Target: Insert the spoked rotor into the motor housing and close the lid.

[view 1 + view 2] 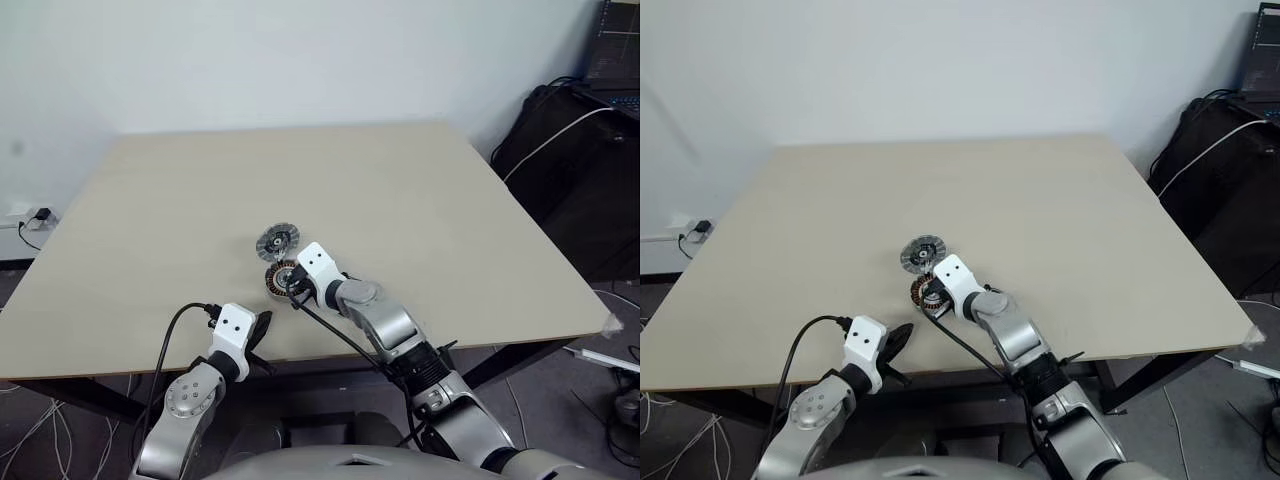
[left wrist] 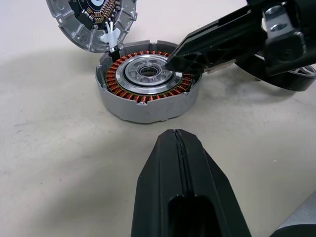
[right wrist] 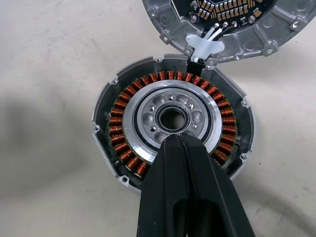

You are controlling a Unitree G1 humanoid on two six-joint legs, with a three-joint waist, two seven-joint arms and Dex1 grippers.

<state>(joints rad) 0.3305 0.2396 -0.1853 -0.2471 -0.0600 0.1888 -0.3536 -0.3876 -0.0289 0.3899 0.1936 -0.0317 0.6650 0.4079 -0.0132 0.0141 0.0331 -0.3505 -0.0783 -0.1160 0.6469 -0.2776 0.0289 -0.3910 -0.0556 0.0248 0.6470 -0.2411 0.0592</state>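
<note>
On the pale table (image 1: pixel 420 200), the motor housing (image 3: pixel 170 121) sits near the robot, a little left of centre, with its ring of copper-brown windings open to view. Inside that ring lies a silver disc with a ring of round holes around a central bore; this looks to be the housing's own hub, not the spoked rotor (image 3: pixel 170 116), which lies apart on the table near the right gripper. The lid (image 3: pixel 222 22) lies just beyond the housing on the far side, touching its rim and joined to it by thin white wires; it is turned face up, its inner circuit board showing, so the housing is not yet closed.

The right gripper (image 3: pixel 178 143) hangs over the housing with its two black fingers pressed together, holding nothing, the tip resting at or just above the near edge of the housing's hub. The left gripper (image 2: pixel 177 140) is also shut and empty, and waits near the table's front edge, pointing at the housing from a short way off.

Judging from this, inserting the rotor and closing the lid both remain. The next move calls for the right gripper to open, take the spoked rotor from the table, and set it into the housing without straining the wires.
</note>
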